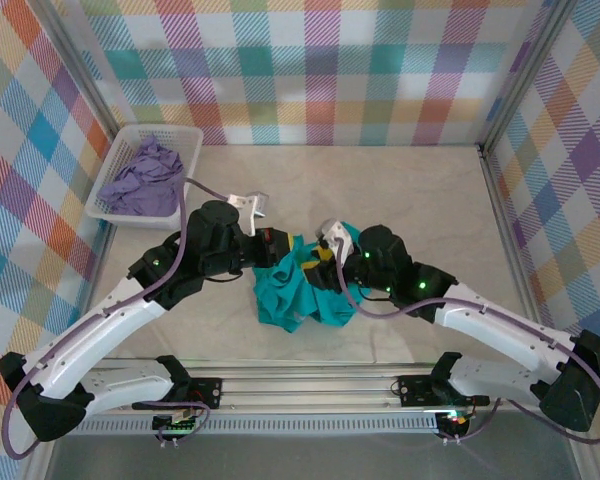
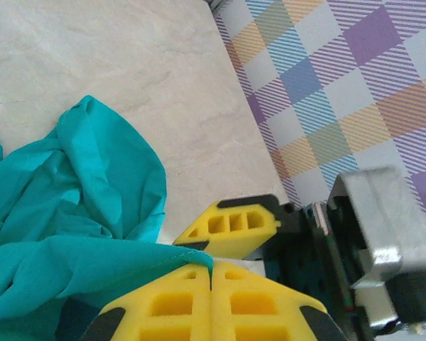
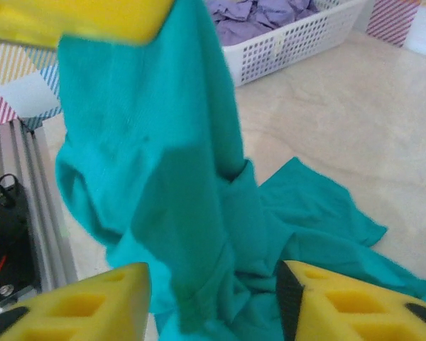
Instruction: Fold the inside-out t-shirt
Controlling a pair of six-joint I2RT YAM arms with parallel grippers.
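The pale marbled table (image 1: 400,190) is walled on 3 sides by plaid panels. From the 6 o'clock edge, 2 arms lean in and meet over the middle.

The inside-out t-shirt (image 1: 290,295) is a crumpled teal heap just toward 6 o'clock from the table's centre, between the 2 wrists. Part of it is lifted, and in the right wrist view it hangs down as a long fold from 11 o'clock.

A white slatted basket (image 1: 158,129) sits in the 10 o'clock corner, well apart from the shirt, with a lavender garment (image 1: 142,178) bunched inside.

The left gripper (image 2: 211,284) has its yellow pads pressed together on a hemmed edge of the shirt. The right gripper (image 3: 213,298) stands with fingers apart, the hanging cloth between them and not clamped.
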